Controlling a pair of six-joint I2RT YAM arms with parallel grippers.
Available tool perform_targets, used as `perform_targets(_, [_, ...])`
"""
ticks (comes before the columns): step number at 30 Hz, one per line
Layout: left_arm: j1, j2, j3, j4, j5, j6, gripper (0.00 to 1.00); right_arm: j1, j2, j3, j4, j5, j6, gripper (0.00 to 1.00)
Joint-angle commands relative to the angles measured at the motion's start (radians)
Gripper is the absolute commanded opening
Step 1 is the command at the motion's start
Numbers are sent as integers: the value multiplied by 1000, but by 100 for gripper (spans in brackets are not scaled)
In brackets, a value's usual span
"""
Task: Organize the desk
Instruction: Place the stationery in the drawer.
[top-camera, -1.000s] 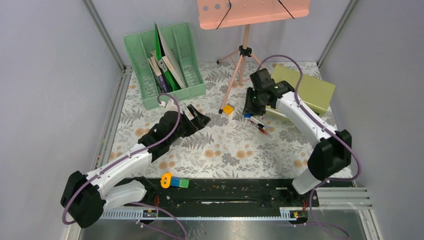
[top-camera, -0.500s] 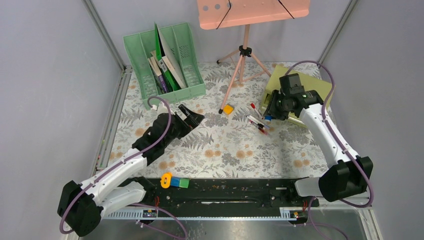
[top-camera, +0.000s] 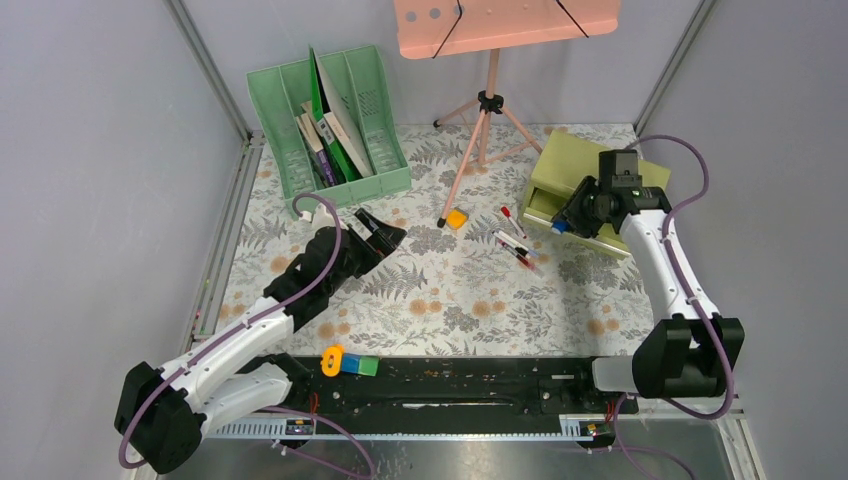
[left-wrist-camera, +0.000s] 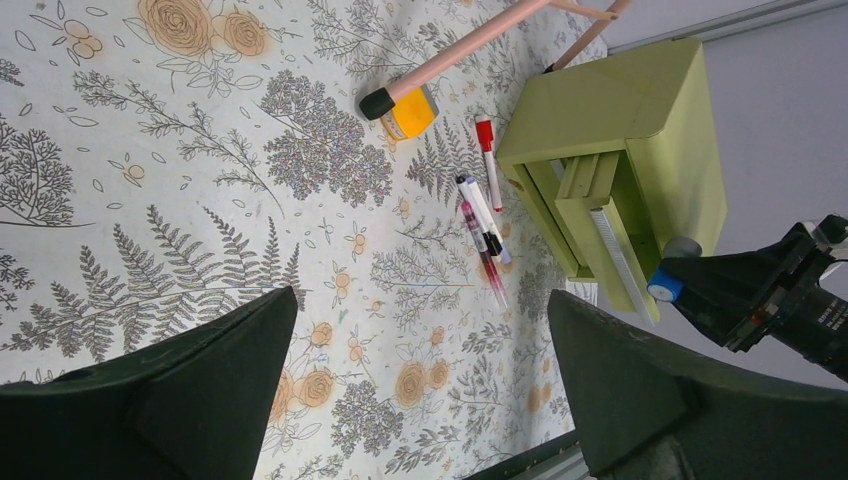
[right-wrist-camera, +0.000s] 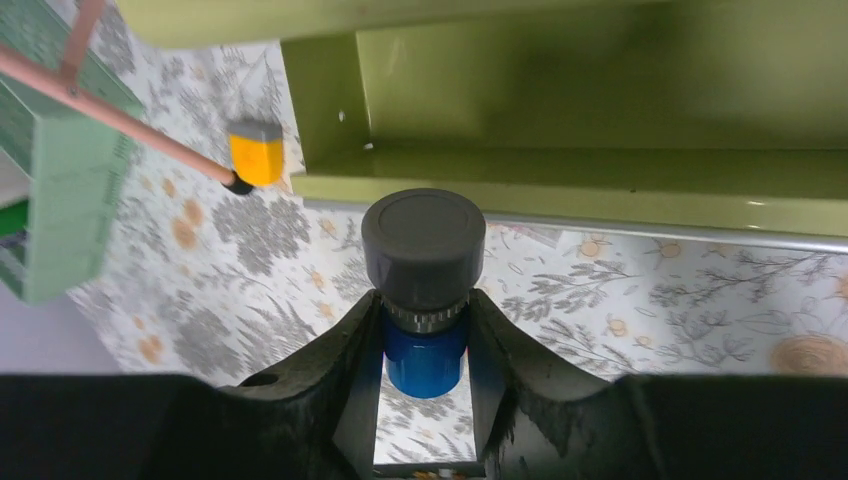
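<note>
The desk (top-camera: 450, 290) is a floral-print tabletop. My right gripper (top-camera: 563, 222) is shut on a blue tube with a grey cap (right-wrist-camera: 423, 240) and holds it just in front of the open drawer (right-wrist-camera: 600, 110) of the olive-green drawer box (top-camera: 600, 175). In the right wrist view the gripper (right-wrist-camera: 425, 320) clamps the tube's blue body from both sides. My left gripper (top-camera: 392, 236) hangs wide open over the cloth at centre-left, with nothing between its fingers (left-wrist-camera: 230, 380). Several pens (top-camera: 515, 245) lie on the cloth left of the drawer box.
A green file rack (top-camera: 330, 130) with books stands at the back left. A pink stand on a tripod (top-camera: 490, 100) stands at the back centre, with a yellow block (top-camera: 457, 218) by one foot. Small coloured blocks (top-camera: 345, 362) lie on the near rail.
My right arm has swung right with the blue tube, from beside the pens to the front of the open drawer. The left arm drew back slightly and stayed open.
</note>
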Motion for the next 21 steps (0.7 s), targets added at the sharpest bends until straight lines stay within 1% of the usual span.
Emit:
perform_targets(1, [4,-14,-7,15,-38,-4,99,-47,-4,-29,139,-49,170,0])
perform_targets(4, [4,-20,-9,12,-46,3,99,-58,4,-42,190,-30,237,0])
perform_targets(10, [5,-27,-14,12,-63,9,99,-73,32,-45,209,17,330,0])
perform_targets(18, [8,-24,-15,14,-66,18,99,-84,18,-130,306,32,439,0])
perform_targets(21, [11,-26,-15,11,-68,21,99,-90,21,-151,335,34,467,2])
